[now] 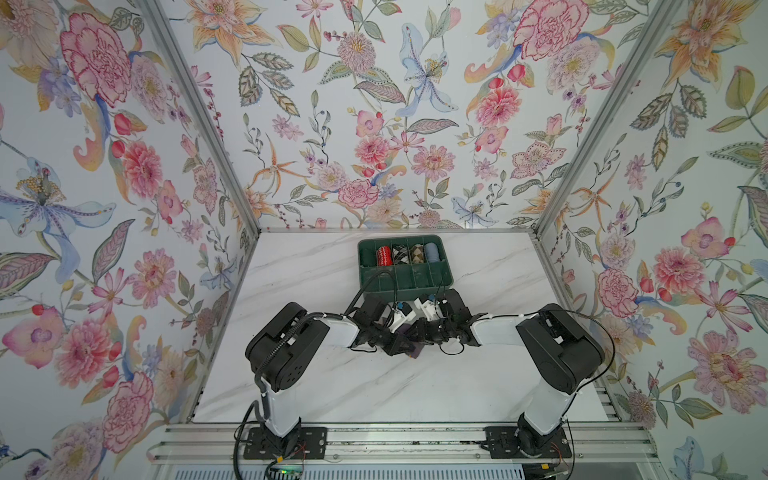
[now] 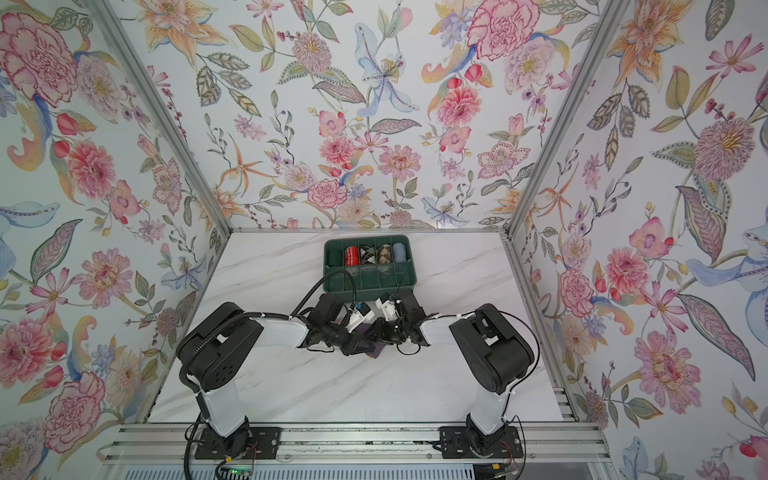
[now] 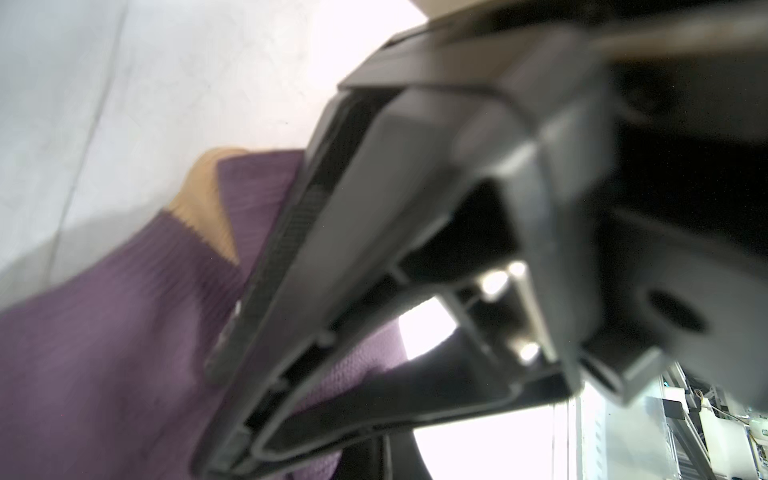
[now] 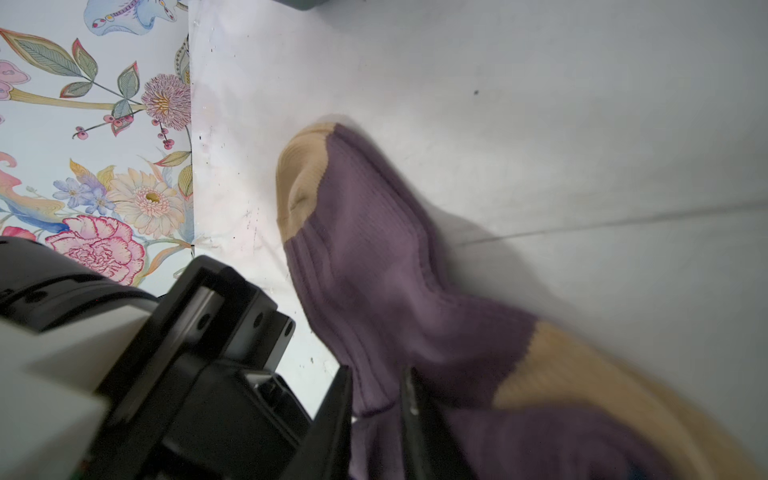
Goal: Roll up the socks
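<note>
Two narrow fingers of the right gripper (image 4: 376,401) are opening around a fold of the socks (image 4: 374,257). Facing it, the left gripper (image 1: 405,345) has its jaws pressed together low against the same purple fabric; whether any cloth is trapped between them cannot be told. The socks lie bunched, tan toe and heel showing, not yet rolled, on the marble table (image 4: 582,124) between both arms, just in front of the green tray (image 1: 405,277) where finished rolls (image 1: 384,255) sit.
</note>
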Controlling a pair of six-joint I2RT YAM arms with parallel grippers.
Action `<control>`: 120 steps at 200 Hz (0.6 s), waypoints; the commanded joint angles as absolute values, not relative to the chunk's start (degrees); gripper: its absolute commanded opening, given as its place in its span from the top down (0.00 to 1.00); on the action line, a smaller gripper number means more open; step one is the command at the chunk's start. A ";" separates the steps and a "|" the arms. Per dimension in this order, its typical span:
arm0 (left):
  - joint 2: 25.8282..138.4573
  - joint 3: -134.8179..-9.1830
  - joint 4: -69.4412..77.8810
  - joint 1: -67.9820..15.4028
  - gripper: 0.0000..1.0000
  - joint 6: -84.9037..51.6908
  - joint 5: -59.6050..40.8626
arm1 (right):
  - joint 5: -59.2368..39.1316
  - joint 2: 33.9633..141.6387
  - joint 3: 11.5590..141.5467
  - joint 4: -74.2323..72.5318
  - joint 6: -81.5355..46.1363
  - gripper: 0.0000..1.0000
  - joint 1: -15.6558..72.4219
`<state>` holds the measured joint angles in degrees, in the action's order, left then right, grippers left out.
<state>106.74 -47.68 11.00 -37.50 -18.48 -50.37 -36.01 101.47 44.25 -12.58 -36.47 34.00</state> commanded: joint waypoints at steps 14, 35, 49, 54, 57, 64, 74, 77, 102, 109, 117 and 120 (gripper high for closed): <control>110.53 -46.32 3.97 -36.66 1.00 -18.32 -40.82 | -34.60 97.74 44.95 -6.76 -32.72 0.72 32.58; 110.57 -46.49 3.96 -36.54 1.00 -18.37 -41.02 | -35.63 95.99 45.16 -7.77 -32.61 0.69 31.83; 110.74 -46.63 4.12 -36.39 1.00 -18.45 -41.12 | -35.95 94.79 44.92 -8.66 -32.70 0.67 31.34; 110.83 -46.67 4.13 -36.39 1.00 -18.46 -41.13 | -35.88 94.27 44.84 -8.79 -32.70 0.66 31.14; 110.90 -46.74 4.14 -36.31 1.00 -18.46 -41.21 | -35.79 93.81 44.70 -8.85 -32.70 0.66 30.97; 110.94 -46.76 4.13 -36.35 1.00 -18.44 -41.26 | -35.65 92.98 44.37 -9.03 -32.70 0.66 30.62; 111.00 -46.76 4.14 -36.21 1.00 -18.46 -41.31 | -34.94 90.86 43.51 -9.29 -32.78 0.66 29.96; 110.95 -46.76 4.11 -36.13 1.00 -18.41 -41.37 | -34.79 90.41 43.33 -9.31 -32.80 0.65 29.86; 111.18 -46.76 4.30 -35.64 1.00 -18.70 -41.56 | -32.56 85.17 41.37 -5.58 -32.79 0.63 28.66; 111.31 -46.84 4.64 -35.51 1.00 -18.93 -41.87 | -31.92 83.94 40.94 -3.82 -32.79 0.63 28.65; 111.46 -46.85 4.99 -35.34 1.00 -19.14 -42.16 | -31.50 82.83 40.11 -2.51 -32.95 0.63 28.75; 111.52 -46.85 5.14 -35.38 1.00 -19.19 -42.24 | -31.27 82.17 39.46 -2.05 -33.19 0.63 28.74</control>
<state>107.37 -48.23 11.22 -36.93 -18.87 -50.63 -33.80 85.89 42.24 -7.75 -33.74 28.88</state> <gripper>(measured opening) 0.048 0.367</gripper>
